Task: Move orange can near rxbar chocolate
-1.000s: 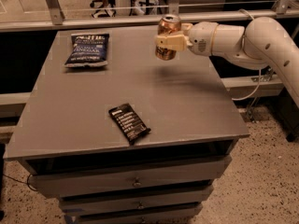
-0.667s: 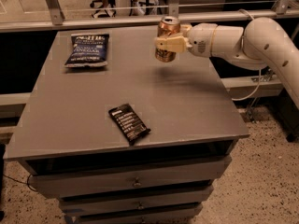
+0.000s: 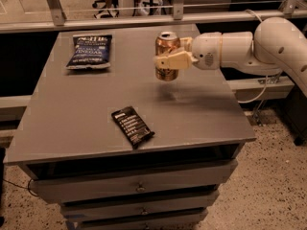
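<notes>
Orange-gold and slim, the orange can [image 3: 167, 44] is held upright in the gripper [image 3: 165, 59], its long axis vertical and its silver top turned upward. It is carried clear of the grey table [image 3: 201, 114], over the rear right part of the surface, and a faint shadow is cast on the tabletop beneath it. The cream fingers [image 3: 173, 60] are clamped around the middle of the can, one crossing its front; the other is hidden behind it. The white arm [image 3: 240, 49] is reached in from the right, roughly level with the can.

The rxbar chocolate [image 3: 133, 126] is laid flat near the table's front edge, left of centre. Its long axis is set on a diagonal, from rear left to front right, and its front-right corner is brought close to the edge. The can and the bar are kept well apart, and only grey tabletop is seen between them.

A dark blue chip bag [image 3: 89, 51] is placed flat at the rear left corner, well apart from both. To the right of the bar, grey surface is seen as far as the right edge. Drawers [image 3: 139, 188] are fitted below the top.
</notes>
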